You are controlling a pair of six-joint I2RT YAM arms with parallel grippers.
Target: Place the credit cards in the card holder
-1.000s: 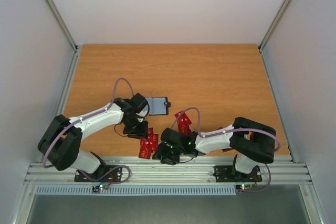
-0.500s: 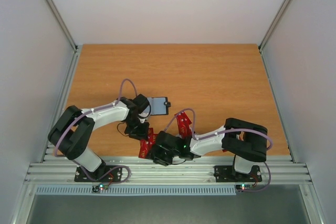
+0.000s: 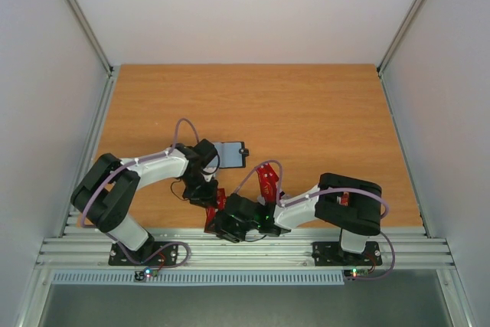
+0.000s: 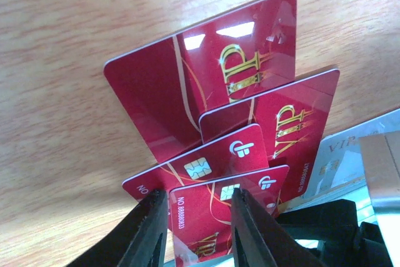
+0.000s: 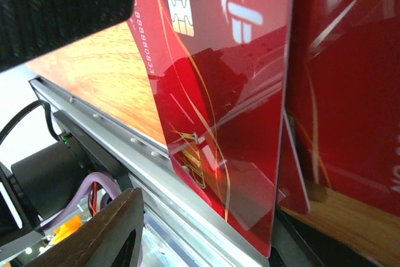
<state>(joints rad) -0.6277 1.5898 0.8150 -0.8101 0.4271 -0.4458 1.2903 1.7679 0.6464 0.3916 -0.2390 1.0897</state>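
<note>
The black card holder [image 3: 230, 154] lies open on the wooden table, just beyond my left gripper [image 3: 205, 193]. Red credit cards [image 3: 211, 220] lie fanned at the near table edge, and more red cards [image 3: 268, 181] lie to the right. In the left wrist view my left gripper [image 4: 199, 207] is part shut over the top chip card [image 4: 219, 217], which is wider than the gap between the jaws. My right gripper [image 5: 219, 229] is open. A red card [image 5: 219, 92] stands tilted between its jaws, clear of the left finger [image 5: 119, 229].
The grey aluminium rail [image 3: 245, 246] runs along the near table edge, right under the cards and my right gripper [image 3: 223, 223]. A pale grey card [image 4: 337, 161] lies beside the red ones. Both arms crowd the same spot.
The right arm has swung left, which has brought its gripper to the cards at the near edge. The left arm's elbow has pulled in, and its jaws have narrowed a little.
</note>
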